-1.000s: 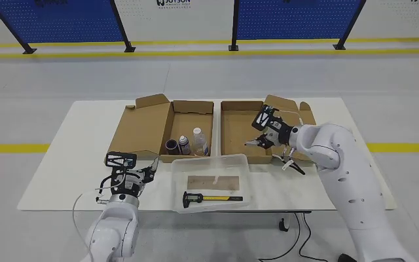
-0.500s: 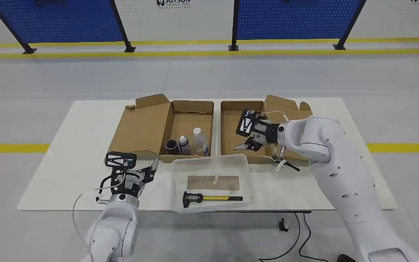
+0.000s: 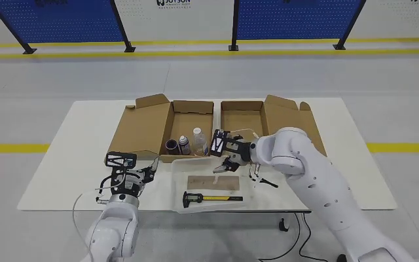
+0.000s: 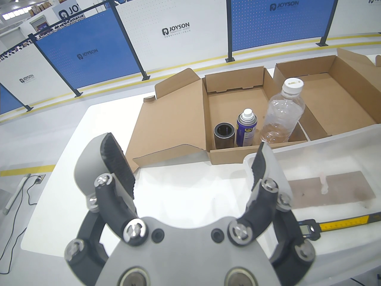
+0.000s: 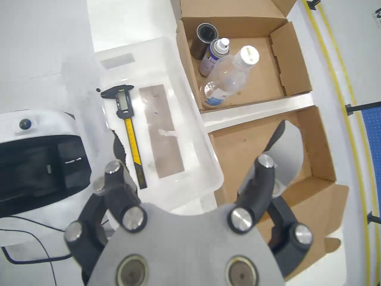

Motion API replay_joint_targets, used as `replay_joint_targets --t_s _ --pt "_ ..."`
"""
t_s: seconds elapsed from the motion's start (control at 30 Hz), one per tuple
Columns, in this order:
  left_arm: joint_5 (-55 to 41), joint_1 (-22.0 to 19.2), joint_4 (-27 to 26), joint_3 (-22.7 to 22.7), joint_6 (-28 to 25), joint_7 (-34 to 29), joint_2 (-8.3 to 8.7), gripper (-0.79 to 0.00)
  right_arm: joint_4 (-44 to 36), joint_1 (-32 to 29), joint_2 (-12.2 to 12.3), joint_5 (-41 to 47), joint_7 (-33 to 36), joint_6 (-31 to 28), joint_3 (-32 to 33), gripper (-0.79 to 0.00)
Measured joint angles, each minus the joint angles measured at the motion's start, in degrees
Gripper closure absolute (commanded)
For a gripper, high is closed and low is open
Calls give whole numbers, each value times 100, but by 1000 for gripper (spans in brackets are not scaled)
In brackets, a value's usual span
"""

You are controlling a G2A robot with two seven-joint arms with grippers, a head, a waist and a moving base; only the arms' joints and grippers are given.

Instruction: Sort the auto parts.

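White table: caliper in clear bin, near right pincer

Logo and one word in dark letters on the white barrier panel and on the blue barrier panel. Printed labels on the spray can and bottle, too small to read. Black scale marks along the yellow caliper.

Left arm: we hold it tucked close, low at our left.
Left gripper: fingers spread wide.
Right arm: we hold it stretched inward, toward the middle.
Right gripper: fingers spread wide.
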Motion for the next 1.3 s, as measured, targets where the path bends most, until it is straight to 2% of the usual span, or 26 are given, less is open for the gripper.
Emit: replay_joint_targets --t_s 0.23,0.47,0.67,0.83,1.0,1.3 --pt "-505 79 -115 -427 12 206 -25 -785 352 47 -83 309 -56 67 -356 -785" --pt "-1208 176 -268 -1183 -405 216 -16 -785 804 211 -271 570 -163 170 -948 -785" --pt "-1683 208 -399 -1640 -683 -13 -14 -785 1435 400 -480 839 -485 220 -1381 -785" --pt "-1750 201 -425 -1749 -752 -111 -21 -785 1883 525 -598 1002 -621 113 -1578 -785" --pt "-1606 158 -431 -1622 -778 -203 -33 -785 2317 579 -711 1112 -822 -137 -1779 -785" --pt "-1559 152 -428 -1593 -767 -210 -35 -785 2403 626 -751 1089 -803 -167 -1858 -785"
